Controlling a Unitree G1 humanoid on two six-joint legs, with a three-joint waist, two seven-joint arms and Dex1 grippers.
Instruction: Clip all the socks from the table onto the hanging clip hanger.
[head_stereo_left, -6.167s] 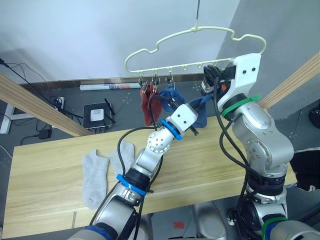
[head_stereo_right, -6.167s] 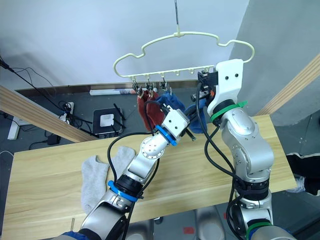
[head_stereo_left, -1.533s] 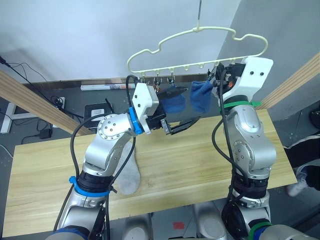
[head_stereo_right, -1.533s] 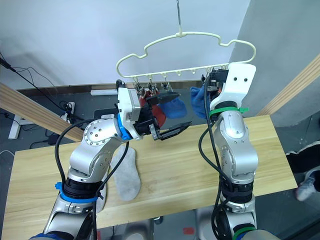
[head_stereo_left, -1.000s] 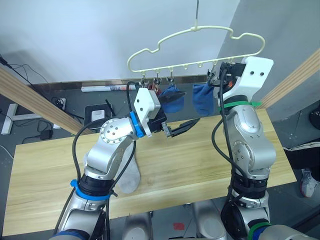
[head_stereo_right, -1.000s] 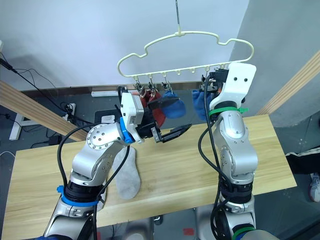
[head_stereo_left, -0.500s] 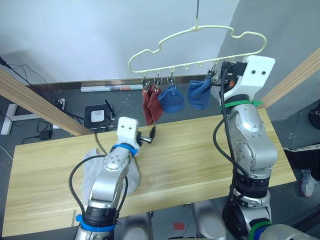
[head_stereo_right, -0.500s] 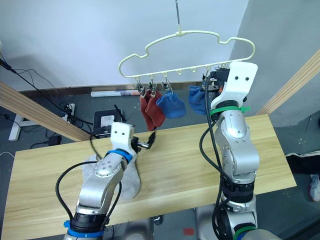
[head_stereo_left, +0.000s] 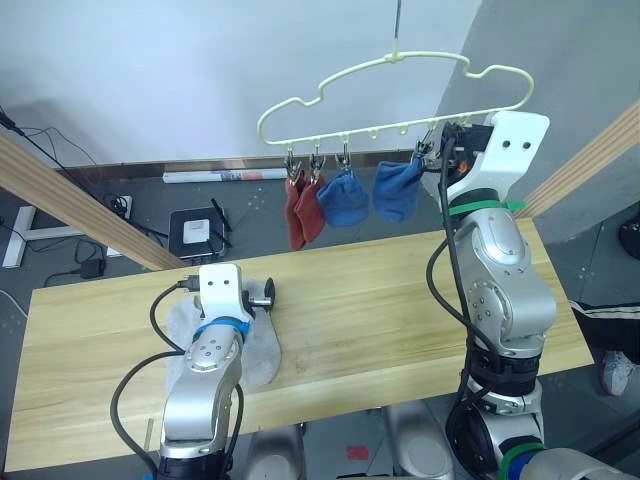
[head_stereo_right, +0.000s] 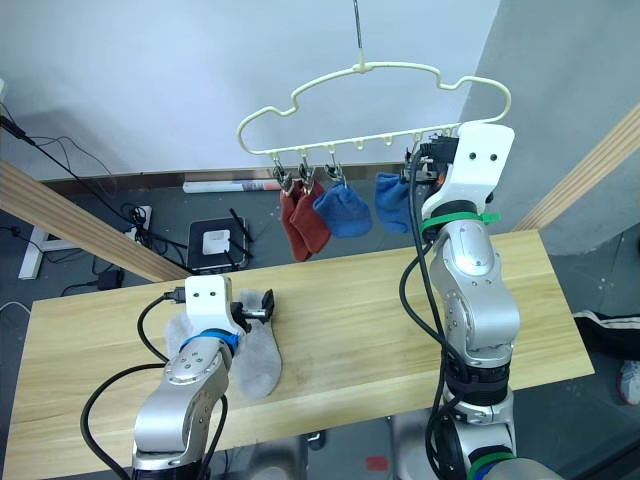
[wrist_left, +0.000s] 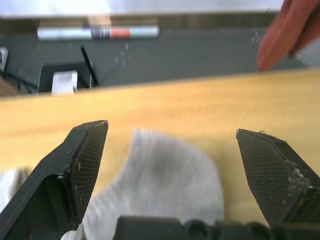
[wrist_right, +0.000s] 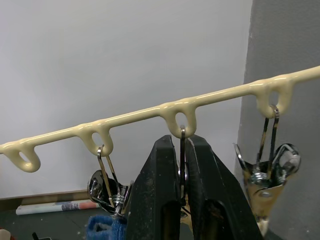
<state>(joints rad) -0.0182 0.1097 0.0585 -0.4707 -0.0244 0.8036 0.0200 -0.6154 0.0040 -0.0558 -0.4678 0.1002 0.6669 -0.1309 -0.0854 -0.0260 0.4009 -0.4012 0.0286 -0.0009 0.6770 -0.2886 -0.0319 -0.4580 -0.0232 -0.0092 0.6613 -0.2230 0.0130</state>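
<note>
Left gripper (wrist_left: 170, 150): fingers wide apart, nothing between them; poised directly over a grey sock (wrist_left: 165, 190) lying low in the left wrist frame.
Left eye view: same gripper (head_stereo_left: 262, 293) at lower left, touching or just above the two grey socks (head_stereo_left: 255, 345) on the table (head_stereo_left: 400, 300); long axis running toward the frame's bottom edge; left arm plainly the nearer.
Right gripper (wrist_right: 181, 190): in the right wrist frame, pressed together on a silver clip (wrist_right: 182, 150) under the clip hanger (wrist_right: 150, 114).
Right eye view: red socks (head_stereo_right: 303, 228) and blue socks (head_stereo_right: 345, 212) already clipped, upper centre.
Judgement: next move a straight drop and pinch at the sock's upper end.
</note>
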